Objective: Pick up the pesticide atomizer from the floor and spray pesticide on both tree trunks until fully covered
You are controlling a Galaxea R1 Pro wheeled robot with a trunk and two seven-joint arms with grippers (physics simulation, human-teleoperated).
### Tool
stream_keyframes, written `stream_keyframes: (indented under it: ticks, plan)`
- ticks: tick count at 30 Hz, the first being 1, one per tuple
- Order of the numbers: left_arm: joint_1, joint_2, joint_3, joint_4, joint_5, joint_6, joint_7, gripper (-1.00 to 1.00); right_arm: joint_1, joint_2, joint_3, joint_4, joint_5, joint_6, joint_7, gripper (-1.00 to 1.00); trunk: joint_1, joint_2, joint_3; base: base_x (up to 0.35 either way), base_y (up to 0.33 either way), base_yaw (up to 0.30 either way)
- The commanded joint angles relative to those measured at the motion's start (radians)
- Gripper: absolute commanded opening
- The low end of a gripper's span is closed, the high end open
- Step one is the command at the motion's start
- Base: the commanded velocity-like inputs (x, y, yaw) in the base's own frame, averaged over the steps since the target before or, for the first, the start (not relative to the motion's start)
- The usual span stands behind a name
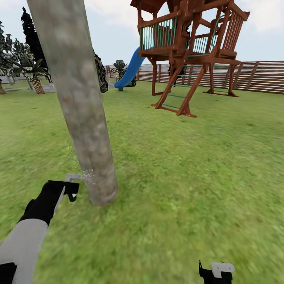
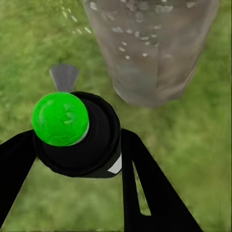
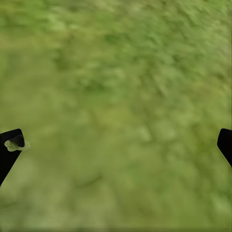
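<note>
A thick mottled grey-tan tree trunk (image 1: 85, 118) leans up out of the garden lawn (image 1: 177, 177), close in front of me on the left. My left gripper (image 1: 71, 190) is low beside the trunk's base, shut on the pesticide atomizer (image 2: 60, 118). The atomizer has a green cap, a black body and a grey nozzle (image 2: 64, 77) facing the trunk (image 2: 150, 53). Fine white droplets (image 1: 85, 173) hang between nozzle and bark and speckle the bark. My right gripper (image 1: 215, 272) is down at the lower right, open over bare grass (image 3: 116, 96), its black fingertips (image 3: 9, 150) wide apart.
A red wooden playset (image 1: 189, 51) with a blue slide (image 1: 130, 71) stands ahead on the right. The brown slat fence (image 1: 260, 75) runs behind it. Short palms (image 1: 37, 83) and dark conifers (image 1: 31, 35) stand at the far left. Open lawn spreads to the right.
</note>
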Motion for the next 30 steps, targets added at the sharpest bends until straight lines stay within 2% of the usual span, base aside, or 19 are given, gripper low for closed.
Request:
stream_keyframes:
  ticks: [1,3,5,7,8,12,18,21,24,25,27,28,29,30]
  plan:
    - [-0.004,0.032,-0.002,0.0,0.017,0.008,-0.012,-1.0,0.0,0.0,0.0,0.0,0.0,0.0,0.0,1.0,0.0,0.0,0.0,0.0,0.0,0.0]
    - [-0.002,0.062,-0.008,-0.002,0.012,0.013,-0.078,-1.0,0.0,0.0,0.0,0.0,0.0,0.0,0.0,1.0,0.0,0.0,0.0,0.0,0.0,0.071]
    - [-0.006,0.053,-0.026,0.0,0.012,0.015,-0.101,-1.0,0.0,0.0,0.0,0.001,-0.001,0.0,0.0,1.0,0.0,0.0,0.0,0.0,0.0,0.242]
    - [-0.011,0.037,-0.062,0.001,0.013,0.03,-0.106,-1.0,0.0,0.0,0.0,0.001,-0.001,0.0,0.0,1.0,0.0,0.0,0.0,0.0,0.0,0.267]
    - [-0.01,0.041,-0.073,-0.001,0.016,0.048,-0.109,-1.0,0.0,0.0,0.0,0.001,0.0,0.0,0.0,1.0,0.0,0.0,0.0,0.0,0.0,0.274]
    - [0.002,0.051,-0.077,-0.014,0.013,0.057,-0.112,-1.0,0.0,0.0,0.0,0.001,0.0,0.0,0.0,1.0,0.0,0.0,0.0,0.121,0.0,0.108]
    - [0.003,0.035,-0.081,-0.015,0.015,0.058,-0.112,-1.0,0.0,0.0,0.0,0.001,-0.001,0.0,-0.002,1.0,0.0,0.0,0.0,0.327,0.0,0.003]
    - [-0.008,0.029,-0.081,-0.025,0.018,0.058,-0.12,-1.0,0.0,0.0,0.0,0.001,-0.001,0.0,-0.002,1.0,0.0,0.0,0.0,0.092,0.0,0.0]
    - [-0.027,0.036,-0.084,-0.039,0.013,0.067,-0.205,-1.0,0.0,0.0,0.0,0.001,-0.001,0.001,-0.002,1.0,0.0,0.0,0.0,0.009,0.0,0.0]
    - [-0.042,0.041,-0.084,-0.039,0.012,0.089,-0.215,-1.0,0.0,0.0,0.0,0.001,-0.001,0.001,-0.002,1.0,0.0,0.0,0.0,0.001,0.0,0.0]
    - [-0.05,0.069,-0.086,-0.038,0.011,0.123,-0.244,-1.0,0.0,0.0,0.0,0.001,-0.001,0.001,-0.002,1.0,0.0,0.0,0.0,0.0,0.0,0.0]
    - [-0.047,0.089,-0.088,-0.038,0.01,0.128,-0.289,-1.0,0.0,0.0,0.0,0.001,-0.001,0.001,-0.002,1.0,0.0,0.0,0.0,0.0,0.0,0.0]
    - [-0.046,0.095,-0.104,-0.038,0.006,0.129,-0.331,-1.0,0.0,0.0,0.0,0.001,-0.001,0.001,-0.002,1.0,0.0,0.0,0.0,0.0,0.0,0.0]
    - [-0.045,0.096,-0.143,-0.039,-0.006,0.129,-0.356,-1.0,0.0,0.0,0.0,0.001,-0.001,0.001,-0.002,1.0,0.0,0.0,0.0,0.0,0.0,0.0]
